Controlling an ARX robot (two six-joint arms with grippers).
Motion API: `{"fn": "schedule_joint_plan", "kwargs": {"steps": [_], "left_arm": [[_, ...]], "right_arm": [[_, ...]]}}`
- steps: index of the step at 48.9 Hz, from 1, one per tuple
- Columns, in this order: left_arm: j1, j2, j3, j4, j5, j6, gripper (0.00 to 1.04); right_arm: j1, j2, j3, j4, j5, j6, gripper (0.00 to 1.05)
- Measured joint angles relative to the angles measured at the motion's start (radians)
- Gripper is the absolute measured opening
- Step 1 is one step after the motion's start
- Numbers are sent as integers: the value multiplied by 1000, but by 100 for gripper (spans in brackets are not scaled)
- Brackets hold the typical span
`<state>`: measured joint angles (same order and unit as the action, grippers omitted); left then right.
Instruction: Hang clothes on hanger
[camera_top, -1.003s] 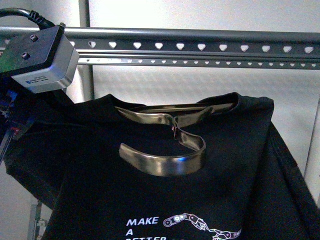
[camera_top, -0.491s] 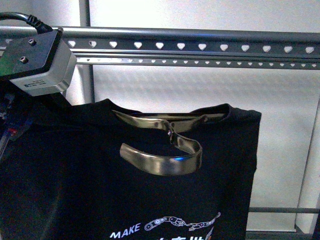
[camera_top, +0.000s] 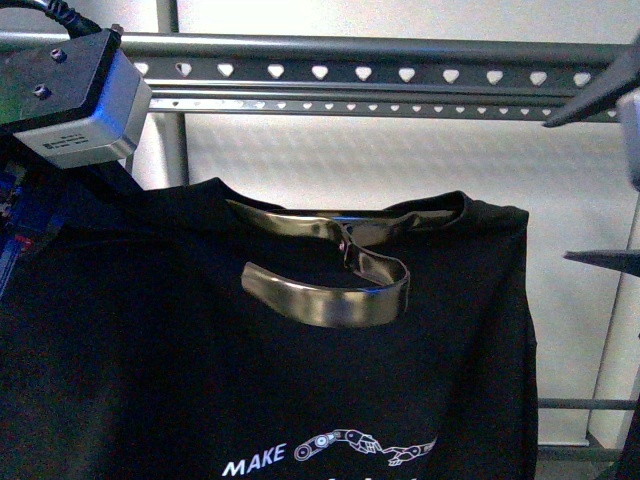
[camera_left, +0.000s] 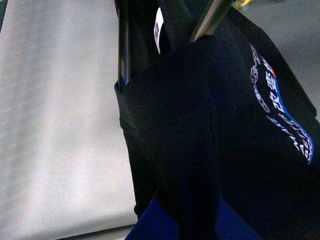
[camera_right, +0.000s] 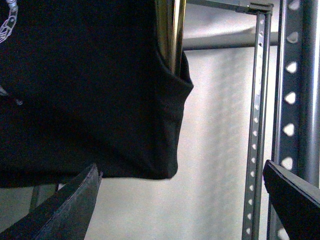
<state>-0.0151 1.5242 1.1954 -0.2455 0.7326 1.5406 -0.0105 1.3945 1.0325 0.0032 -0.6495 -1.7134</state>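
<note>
Below the rack's (camera_top: 400, 75) punched top rails, and not touching them, the shirt (camera_top: 300, 390) hangs on a shiny metal coat hanger (camera_top: 330, 300) whose hook curls toward the front camera, free of the rails. At the shirt's left shoulder, the left gripper (camera_left: 192, 225) is sunk in the cloth, its blue tips pinching a thick fold of shirt. The right gripper (camera_top: 605, 178) sits just beside the shirt's right shoulder with its jaws spread wide, holding nothing.
</note>
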Motion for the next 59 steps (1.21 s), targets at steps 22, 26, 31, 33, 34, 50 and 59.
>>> {"fn": "schedule_joint_plan", "kwargs": {"steps": [22, 26, 31, 33, 34, 50, 59], "left_arm": [[0, 0, 0, 0, 1, 3, 4], [0, 0, 0, 0, 1, 4, 4], [0, 0, 0, 0, 0, 4, 4], [0, 0, 0, 0, 0, 4, 4], [0, 0, 0, 0, 0, 4, 4], [-2, -4, 6, 4, 14, 6, 32], [0, -6, 6, 4, 15, 6, 60]], "right_arm": [[153, 262, 212, -3, 199, 142, 75], [153, 292, 237, 8, 217, 177, 61], [142, 302, 246, 11, 222, 220, 43], [133, 302, 246, 11, 219, 230, 34], [129, 302, 246, 10, 217, 234, 31], [60, 298, 121, 31, 158, 262, 4], [20, 298, 26, 54, 145, 270, 4]]}}
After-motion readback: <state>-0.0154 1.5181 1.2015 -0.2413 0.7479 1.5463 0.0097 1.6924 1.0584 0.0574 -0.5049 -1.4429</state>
